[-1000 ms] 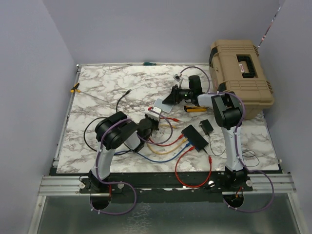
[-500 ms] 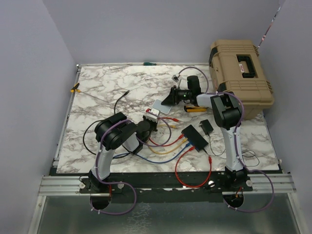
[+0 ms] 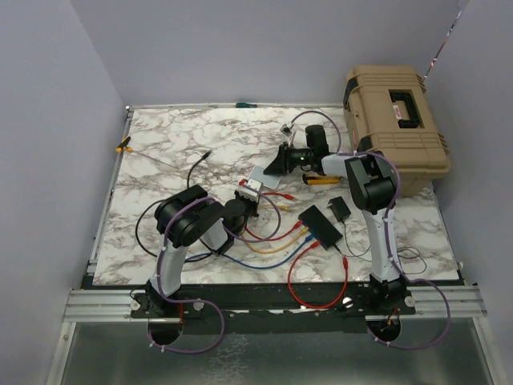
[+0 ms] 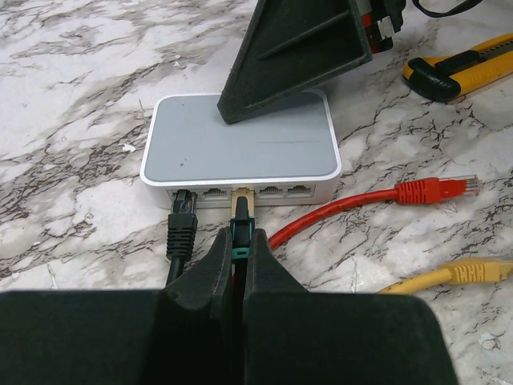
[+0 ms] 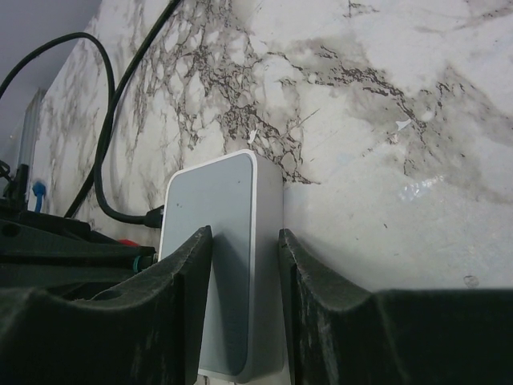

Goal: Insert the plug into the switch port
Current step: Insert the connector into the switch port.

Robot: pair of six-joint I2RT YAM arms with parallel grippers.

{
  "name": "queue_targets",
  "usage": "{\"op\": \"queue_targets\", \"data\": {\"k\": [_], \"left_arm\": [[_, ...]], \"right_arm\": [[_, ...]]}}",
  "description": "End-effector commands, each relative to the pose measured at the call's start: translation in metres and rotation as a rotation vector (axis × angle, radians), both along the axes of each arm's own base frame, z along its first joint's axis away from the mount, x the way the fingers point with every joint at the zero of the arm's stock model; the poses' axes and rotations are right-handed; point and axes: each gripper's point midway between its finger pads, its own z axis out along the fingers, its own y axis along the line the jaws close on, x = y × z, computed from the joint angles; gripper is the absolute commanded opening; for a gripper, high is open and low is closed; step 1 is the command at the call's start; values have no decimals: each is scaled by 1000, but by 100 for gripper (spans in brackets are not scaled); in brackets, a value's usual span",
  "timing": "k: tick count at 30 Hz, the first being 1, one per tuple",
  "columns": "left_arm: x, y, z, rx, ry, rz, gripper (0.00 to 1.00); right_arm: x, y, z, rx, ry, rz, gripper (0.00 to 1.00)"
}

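Observation:
My left gripper (image 4: 240, 241) is shut on a plug (image 4: 241, 210) with a teal boot and a clear tip. The tip sits at the mouth of the second port of a small grey-white box (image 4: 240, 144). My right gripper (image 5: 244, 237) is part open around that box (image 5: 232, 200) from its far side, one finger (image 4: 296, 48) lying on its top. A black plug (image 4: 182, 223) is in the first port. The switch (image 3: 319, 225), a flat black box, lies to the right with red, yellow and blue cables at its edge. From above, the left gripper (image 3: 248, 195) and right gripper (image 3: 276, 164) face each other.
Loose red (image 4: 433, 191) and yellow (image 4: 473, 271) plugs lie right of the grey-white box. A yellow utility knife (image 4: 461, 68) lies to the right of it. A small black adapter (image 3: 340, 209) sits by the switch and a tan case (image 3: 394, 120) stands at the back right. Cables loop between the arms.
My left gripper has edged the plug slightly toward the grey-white box. The right gripper and the box have shifted a little to the left.

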Motion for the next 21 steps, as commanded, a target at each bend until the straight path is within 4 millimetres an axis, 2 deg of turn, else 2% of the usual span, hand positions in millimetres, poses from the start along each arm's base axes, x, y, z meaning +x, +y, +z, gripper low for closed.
{"op": "queue_targets", "data": {"k": [1, 11, 21], "left_arm": [[2, -11, 35, -104, -77, -29, 0], [4, -9, 34, -125, -68, -1, 0], [11, -11, 47, -198, -54, 7, 0]], "right_arm": [[-23, 12, -8, 6, 61, 83, 40], [-31, 16, -9, 20, 79, 126, 40], [-49, 20, -5, 65, 77, 231, 39]]}}
